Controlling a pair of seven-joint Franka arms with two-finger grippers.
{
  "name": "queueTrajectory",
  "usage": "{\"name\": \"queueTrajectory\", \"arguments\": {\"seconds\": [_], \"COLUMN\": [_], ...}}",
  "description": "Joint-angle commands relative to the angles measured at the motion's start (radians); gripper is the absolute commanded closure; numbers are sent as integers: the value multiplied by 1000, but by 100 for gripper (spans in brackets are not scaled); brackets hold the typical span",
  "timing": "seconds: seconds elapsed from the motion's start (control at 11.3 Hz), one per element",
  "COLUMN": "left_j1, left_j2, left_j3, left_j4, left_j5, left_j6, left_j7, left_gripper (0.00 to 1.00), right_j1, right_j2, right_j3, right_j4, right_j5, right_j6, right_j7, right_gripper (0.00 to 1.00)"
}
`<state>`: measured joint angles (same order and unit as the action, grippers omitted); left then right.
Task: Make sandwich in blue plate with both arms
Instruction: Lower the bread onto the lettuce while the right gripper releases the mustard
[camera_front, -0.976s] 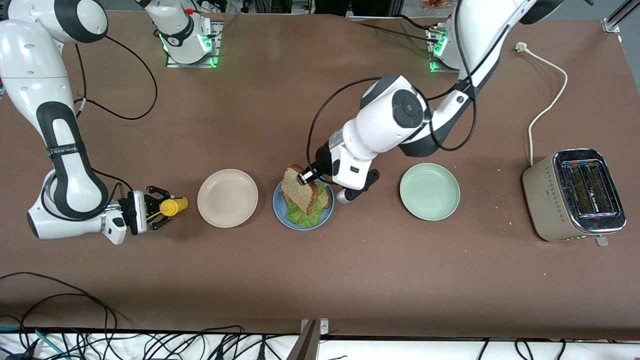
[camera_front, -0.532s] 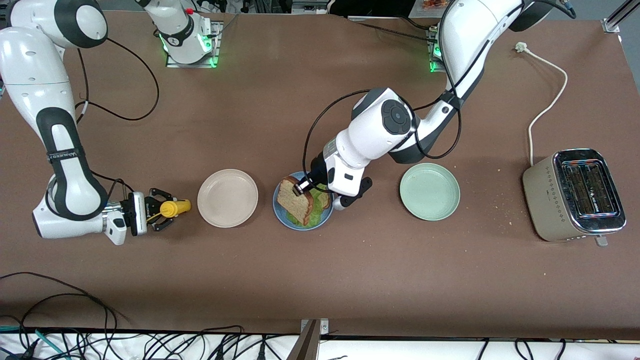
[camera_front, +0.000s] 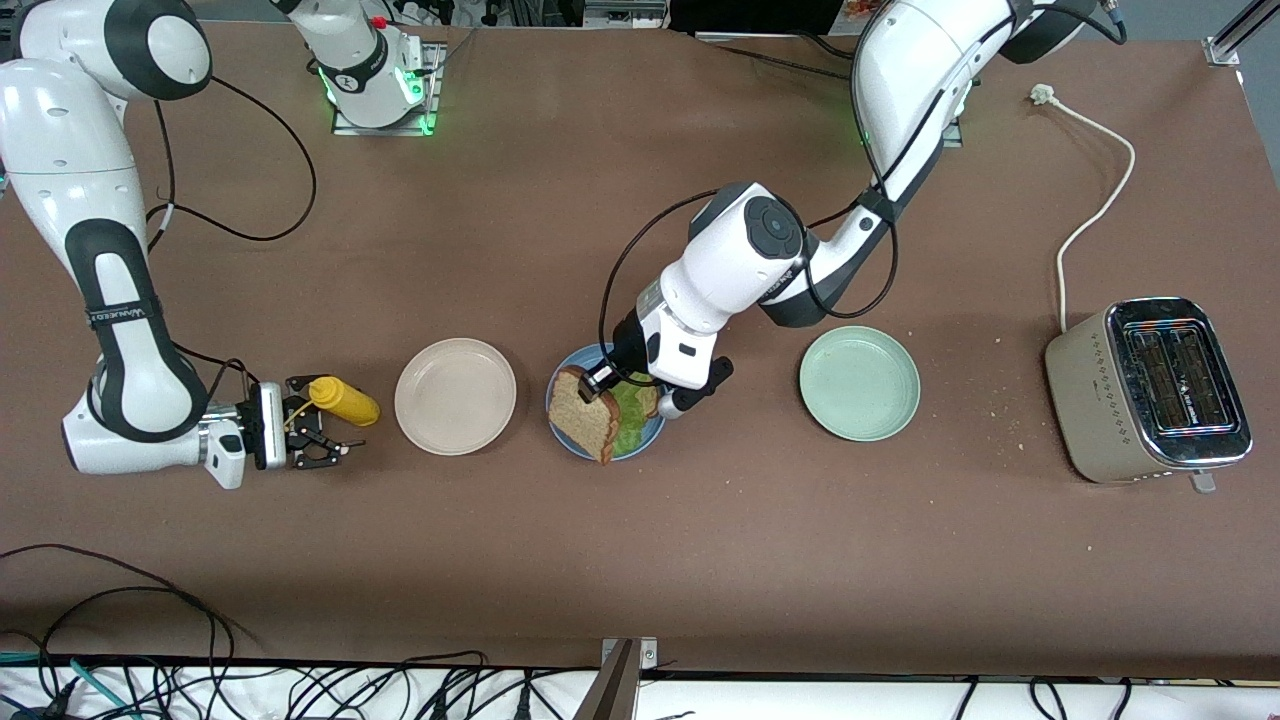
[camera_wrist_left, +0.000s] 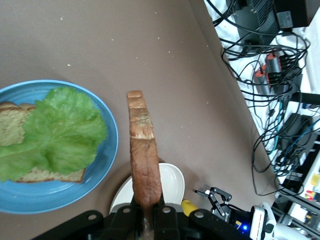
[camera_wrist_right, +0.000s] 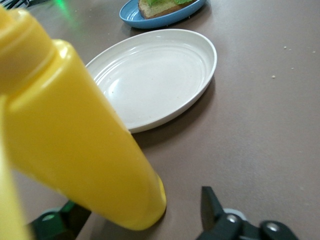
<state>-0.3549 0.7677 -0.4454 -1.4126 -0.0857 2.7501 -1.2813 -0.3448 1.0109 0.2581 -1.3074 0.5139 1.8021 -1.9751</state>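
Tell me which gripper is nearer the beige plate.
Right. The right gripper sits open just beside the beige plate, by the yellow bottle; the left gripper holds bread slice over the blue plate.

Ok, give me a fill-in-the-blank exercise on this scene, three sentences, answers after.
1. The left gripper holds a slice of ____ over the blue plate.
2. On the blue plate, a green lettuce leaf lies on top of a ____ slice.
3. The right gripper, jaws open, is beside a ____ bottle on the table, near the beige plate.

Missing words: bread; bread; yellow
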Motion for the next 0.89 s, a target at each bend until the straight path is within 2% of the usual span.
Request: {"name": "queueTrajectory", "arguments": {"seconds": [0.0, 0.18, 0.35, 0.53, 0.62, 0.8], "left_j1": [-13, -12, -10, -10, -12, -13], "left_j2": [-36, -39, -42, -41, -39, -35], "left_j3": [17, 16, 16, 19, 19, 17], "left_j4": [-143, -181, -181, -192, -198, -203], "left_j5": [4, 41, 43, 43, 43, 43], "left_j6": [175, 175, 175, 172, 172, 169], "left_j7": [0, 0, -3, -6, -4, -6], "left_gripper": [100, 100, 100, 100, 100, 100], "right_j1": [-10, -6, 15, 42, 56, 63], "right_j2": [-8, -63, -129, -201, -251, -365], "right_j3": [-37, -85, -92, -150, -169, -192], "right_j4": [37, 36, 30, -7, -38, -130], "right_j5": [5, -12, -76, -80, -80, -75], "right_j6": [-55, -62, -70, -70, -73, -73], "right_j7": [-30, -47, -31, 27, 74, 290], "right_gripper": [0, 0, 0, 0, 0, 0]}}
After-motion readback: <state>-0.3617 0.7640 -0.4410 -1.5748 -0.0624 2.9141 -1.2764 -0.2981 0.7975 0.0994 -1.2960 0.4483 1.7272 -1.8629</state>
